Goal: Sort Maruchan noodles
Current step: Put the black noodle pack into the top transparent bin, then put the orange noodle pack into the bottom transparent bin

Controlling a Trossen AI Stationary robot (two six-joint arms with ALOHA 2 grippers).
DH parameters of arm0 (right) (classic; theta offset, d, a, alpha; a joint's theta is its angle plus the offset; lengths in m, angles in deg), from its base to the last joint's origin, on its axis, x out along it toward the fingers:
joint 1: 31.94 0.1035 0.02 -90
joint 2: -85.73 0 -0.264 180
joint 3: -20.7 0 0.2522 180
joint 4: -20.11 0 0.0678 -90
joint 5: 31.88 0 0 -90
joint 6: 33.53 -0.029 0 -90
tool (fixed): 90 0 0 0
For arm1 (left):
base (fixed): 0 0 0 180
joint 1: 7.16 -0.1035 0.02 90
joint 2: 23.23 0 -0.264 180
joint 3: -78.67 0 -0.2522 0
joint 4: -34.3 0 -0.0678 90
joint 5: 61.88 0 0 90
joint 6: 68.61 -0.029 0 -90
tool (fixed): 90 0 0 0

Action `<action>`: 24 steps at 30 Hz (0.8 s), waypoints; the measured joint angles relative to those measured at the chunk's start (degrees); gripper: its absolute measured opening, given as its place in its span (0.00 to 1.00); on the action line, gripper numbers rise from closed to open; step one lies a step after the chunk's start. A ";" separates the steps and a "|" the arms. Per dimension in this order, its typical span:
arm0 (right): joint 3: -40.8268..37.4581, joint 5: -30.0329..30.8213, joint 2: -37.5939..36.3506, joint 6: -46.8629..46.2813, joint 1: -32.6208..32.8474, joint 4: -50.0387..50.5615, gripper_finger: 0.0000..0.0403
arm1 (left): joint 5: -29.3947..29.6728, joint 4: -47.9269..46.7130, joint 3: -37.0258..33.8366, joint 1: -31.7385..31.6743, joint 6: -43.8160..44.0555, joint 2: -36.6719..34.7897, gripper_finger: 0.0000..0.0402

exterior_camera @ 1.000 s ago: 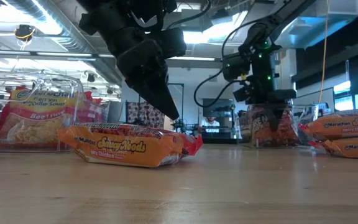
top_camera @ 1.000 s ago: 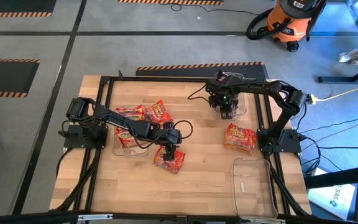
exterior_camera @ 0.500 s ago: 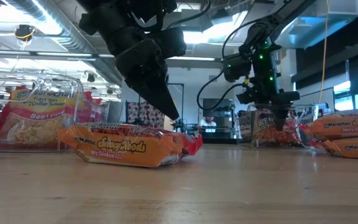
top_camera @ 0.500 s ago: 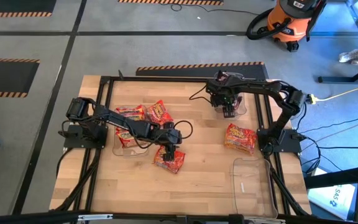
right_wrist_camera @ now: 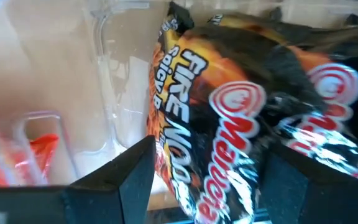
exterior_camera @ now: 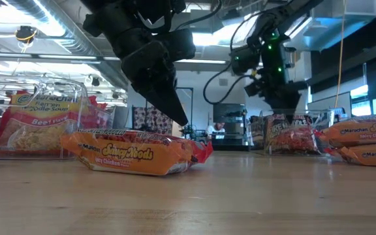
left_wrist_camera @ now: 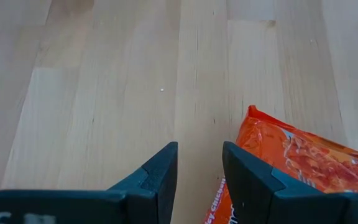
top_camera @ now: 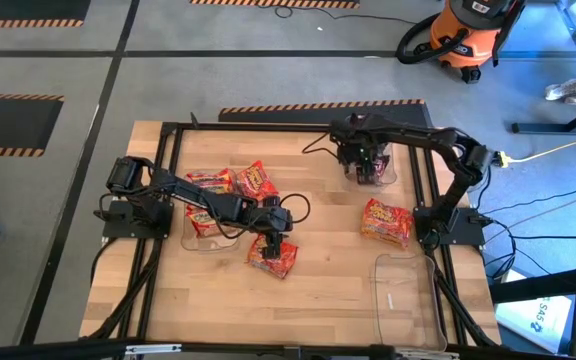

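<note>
Just left of the left gripper (top_camera: pixel 273 243), a clear bin (exterior_camera: pixel 70 88) holds red-and-yellow Beef packets (exterior_camera: pixel 34 124), while its narrowly parted fingers hang empty over an orange-red Spicy Chicken packet (exterior_camera: pixel 132 155) on the table (top_camera: pixel 328 290). Under the right gripper (top_camera: pixel 366 170), fingers spread and gripping nothing, a dark Fire packet (right_wrist_camera: pixel 241 118) lies in a second clear bin (top_camera: pixel 386 168). Nearer that arm's base, more orange packets (top_camera: pixel 386 222) lie loose beside an empty bin (top_camera: pixel 405 295).

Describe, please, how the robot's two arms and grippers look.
Both arms are dark, slender and jointed, with black cables looping alongside. The left gripper tapers to two pointed black fingers; the right gripper is a blocky dark head with green indicator lights glowing above it.
</note>
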 joint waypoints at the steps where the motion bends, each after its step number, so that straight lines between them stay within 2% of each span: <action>1: 0.89 -0.22 0.00 -0.78 -0.01 0.82 0.58 | 0.00 0.00 0.00 0.00 -0.09 0.00 0.30; 7: 6.86 -1.02 -0.09 -8.76 1.06 9.68 0.58 | 0.00 -0.02 0.00 0.00 -0.79 0.00 0.30; 11: 7.59 -2.59 -2.91 -17.42 4.67 12.66 0.58 | 0.49 -0.97 0.00 0.51 -0.81 0.00 0.30; 18: 4.80 -3.82 -9.57 -32.56 16.90 10.76 0.58 | 7.85 -1.27 0.00 3.52 -1.97 -0.06 0.30; 24: 0.36 -3.10 -12.84 -42.56 29.69 -1.02 0.58 | 12.30 -1.41 -0.04 6.32 -2.24 -1.30 0.30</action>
